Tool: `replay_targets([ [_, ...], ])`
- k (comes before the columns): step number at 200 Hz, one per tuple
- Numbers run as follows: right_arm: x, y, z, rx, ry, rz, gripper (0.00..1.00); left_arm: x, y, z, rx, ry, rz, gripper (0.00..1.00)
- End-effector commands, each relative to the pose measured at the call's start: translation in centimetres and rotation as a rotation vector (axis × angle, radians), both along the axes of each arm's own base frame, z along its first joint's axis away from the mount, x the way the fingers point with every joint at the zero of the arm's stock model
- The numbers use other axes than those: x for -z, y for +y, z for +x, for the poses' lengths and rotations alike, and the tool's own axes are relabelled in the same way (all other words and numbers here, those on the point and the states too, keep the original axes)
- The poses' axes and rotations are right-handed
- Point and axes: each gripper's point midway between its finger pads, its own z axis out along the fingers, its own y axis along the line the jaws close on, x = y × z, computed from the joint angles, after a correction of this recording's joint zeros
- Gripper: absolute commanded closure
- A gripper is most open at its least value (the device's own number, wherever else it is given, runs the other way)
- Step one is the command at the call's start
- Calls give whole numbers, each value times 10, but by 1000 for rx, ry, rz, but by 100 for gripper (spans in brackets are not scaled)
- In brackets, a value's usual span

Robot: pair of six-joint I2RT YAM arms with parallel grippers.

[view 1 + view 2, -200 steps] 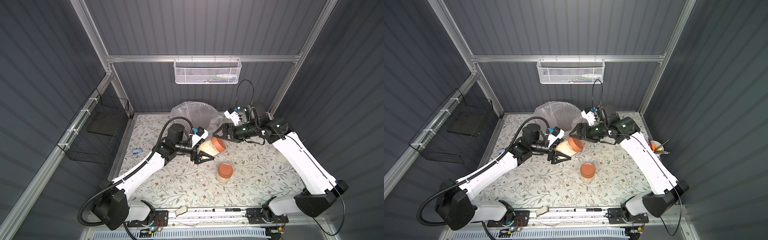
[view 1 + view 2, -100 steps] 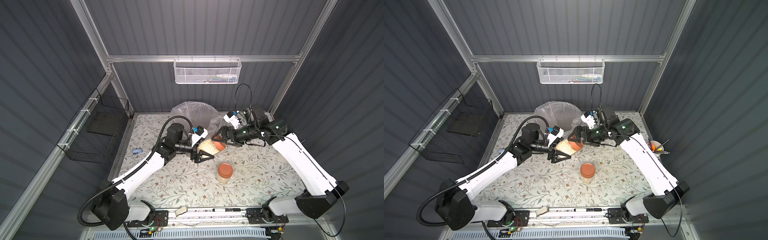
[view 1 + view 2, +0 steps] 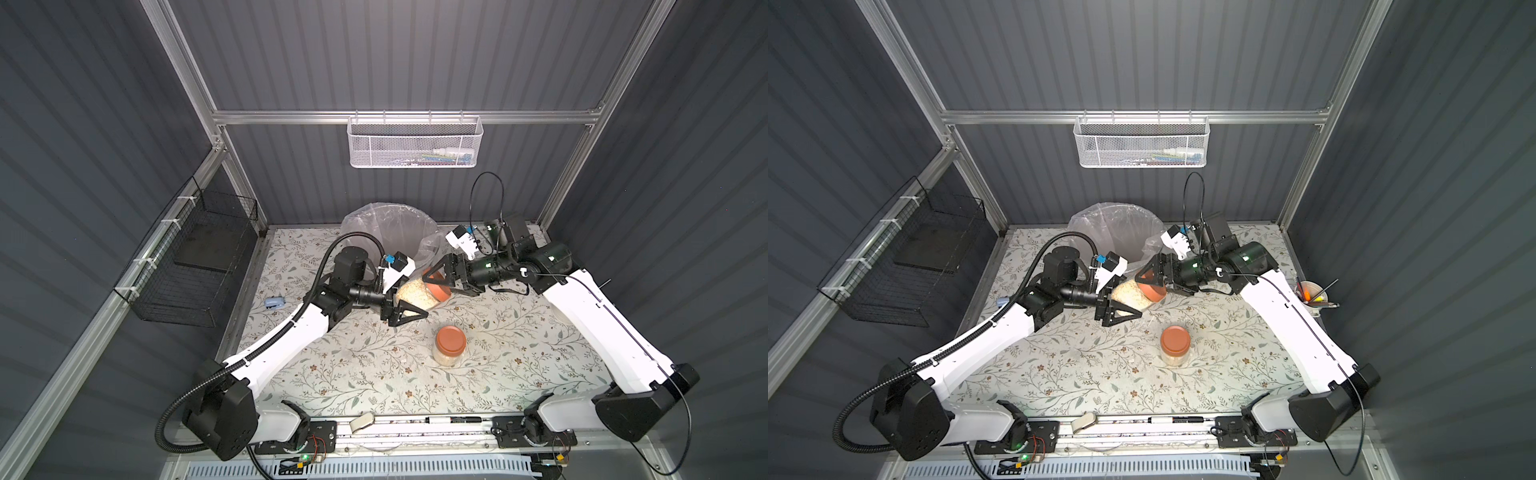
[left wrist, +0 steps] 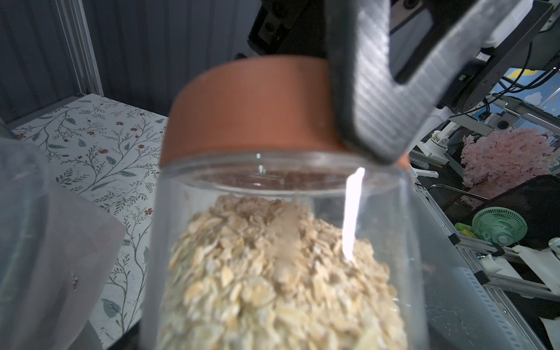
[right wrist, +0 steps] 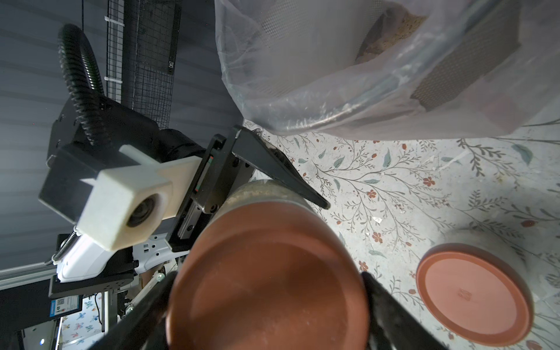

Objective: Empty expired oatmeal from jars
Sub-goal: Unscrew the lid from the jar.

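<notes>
My left gripper (image 3: 409, 297) is shut on a clear glass jar (image 3: 415, 293), held tipped on its side above the table. Pale oatmeal (image 4: 272, 288) fills most of the jar. Its terracotta lid (image 3: 436, 286) is on and points toward the right arm. My right gripper (image 3: 436, 282) is shut on that lid (image 5: 266, 288), with one black finger against each side of the rim. A second jar (image 3: 450, 345), lid on and holding oatmeal, stands upright on the table nearer the front, apart from both grippers. Both top views show it.
A bin (image 3: 386, 224) lined with clear plastic stands just behind the held jar. A white cup of pens (image 3: 1312, 295) sits at the table's right edge. A black wire basket (image 3: 199, 257) hangs on the left wall. A small blue object (image 3: 274, 302) lies at far left.
My right gripper has come in over the held jar's lid, which showed more fully a second ago. The left arm, its jar and the standing jar have stayed put.
</notes>
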Motion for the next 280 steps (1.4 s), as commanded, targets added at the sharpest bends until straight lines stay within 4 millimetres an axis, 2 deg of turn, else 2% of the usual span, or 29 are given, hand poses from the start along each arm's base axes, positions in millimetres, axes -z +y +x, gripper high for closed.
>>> replay_targets([
  [1,0,-2,-7,-11,20,-5,30,-58,3,-9,44,-187,-135,100],
  [20,-3,-5,-11,-41,-5,-19,36,-58,3,-9,47,-185,-136,100],
  [45,-3,-6,-22,-153,-82,-38,38,-61,3,-11,55,-185,-148,100],
  [66,-5,-7,-29,-249,-181,-40,38,-64,3,-12,59,-189,-158,100],
  [120,-25,-5,-44,-490,-456,-12,36,-71,3,-15,84,-179,-180,100],
  [150,-34,-5,-37,-570,-619,-54,36,-73,3,-17,94,-171,-184,100],
  [170,-35,-7,-31,-596,-670,-96,37,-73,4,-19,98,-162,-175,100],
  [195,-40,-6,-27,-626,-763,-108,34,-72,4,-19,103,-154,-173,100],
  [211,-43,-8,-25,-644,-798,-132,28,-71,3,-18,108,-147,-168,100],
  [219,-45,-9,-22,-640,-809,-149,23,-71,3,-17,105,-145,-164,100],
  [238,-54,-11,-4,-520,-820,-160,2,-70,2,-15,91,-150,-157,100],
  [264,-82,-11,8,-309,-809,-36,1,-67,2,-12,79,-148,-143,100],
  [280,-86,-15,11,-199,-713,-5,1,-66,2,-11,79,-150,-131,100],
])
